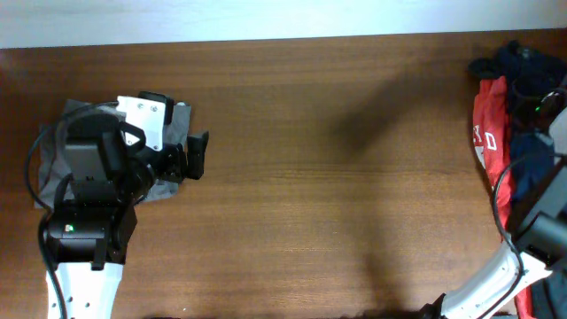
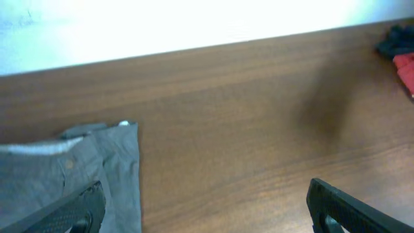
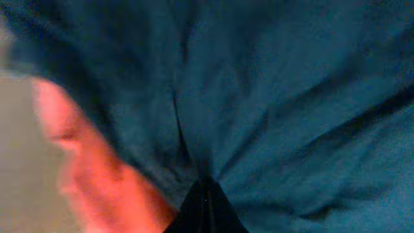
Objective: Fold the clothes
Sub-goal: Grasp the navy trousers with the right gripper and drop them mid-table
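Hovering at the left, the left claw (image 2: 207,220) stands wide apart high above the grey shorts (image 2: 110,168), gripping nothing. The shorts lie on the tabletop (image 1: 337,204) under that arm. Over at the far right edge, the red white-printed shirt (image 1: 485,133) sits bunched among dark garments (image 1: 518,62). The right claw (image 3: 204,210) is pinched together on a pucker of the navy blue piece (image 3: 272,97). Danger here, I'd say: a thin pinch may slip on the lift, or the red shirt may drag along and spill off the edge.
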Robot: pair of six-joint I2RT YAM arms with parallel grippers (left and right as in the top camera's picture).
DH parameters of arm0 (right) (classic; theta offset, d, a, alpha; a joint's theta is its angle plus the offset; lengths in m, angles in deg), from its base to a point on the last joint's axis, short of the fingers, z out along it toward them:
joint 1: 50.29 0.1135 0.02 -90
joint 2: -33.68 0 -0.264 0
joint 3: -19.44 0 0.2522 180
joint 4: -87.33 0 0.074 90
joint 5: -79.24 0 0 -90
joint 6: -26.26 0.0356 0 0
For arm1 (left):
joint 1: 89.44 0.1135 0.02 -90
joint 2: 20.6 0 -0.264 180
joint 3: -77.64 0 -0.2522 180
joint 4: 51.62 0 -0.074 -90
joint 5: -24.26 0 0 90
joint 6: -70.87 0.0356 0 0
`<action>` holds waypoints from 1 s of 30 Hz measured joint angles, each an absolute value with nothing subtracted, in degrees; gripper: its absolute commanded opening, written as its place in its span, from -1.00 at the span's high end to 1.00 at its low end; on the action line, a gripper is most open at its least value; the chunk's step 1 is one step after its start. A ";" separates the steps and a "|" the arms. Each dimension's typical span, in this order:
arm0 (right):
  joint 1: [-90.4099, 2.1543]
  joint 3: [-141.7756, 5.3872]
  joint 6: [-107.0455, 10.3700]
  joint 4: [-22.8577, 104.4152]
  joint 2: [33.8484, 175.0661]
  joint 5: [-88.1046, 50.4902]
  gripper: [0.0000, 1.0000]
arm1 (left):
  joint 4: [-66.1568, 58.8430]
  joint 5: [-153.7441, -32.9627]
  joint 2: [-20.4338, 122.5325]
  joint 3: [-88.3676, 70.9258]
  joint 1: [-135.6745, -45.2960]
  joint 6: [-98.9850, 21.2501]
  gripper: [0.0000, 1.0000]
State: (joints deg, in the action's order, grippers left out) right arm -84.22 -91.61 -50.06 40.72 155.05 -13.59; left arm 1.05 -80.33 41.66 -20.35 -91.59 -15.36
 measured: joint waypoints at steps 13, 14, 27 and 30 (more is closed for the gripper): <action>-68.79 -95.02 -50.33 36.64 121.71 -20.50 0.92 | -4.74 -80.26 41.68 -16.52 -91.59 -14.18 -0.98; -66.67 -95.20 -50.61 35.59 120.66 -21.13 0.92 | -4.74 -80.02 41.68 -15.91 -91.59 -14.01 -0.98; -39.99 -94.13 -63.29 27.81 123.11 -24.76 0.90 | -1.44 -73.25 41.66 -11.34 -91.59 -12.91 -0.98; -39.46 -94.13 -64.53 26.17 123.09 -19.56 0.68 | -0.45 -72.83 41.71 -11.34 -91.59 -12.91 -0.98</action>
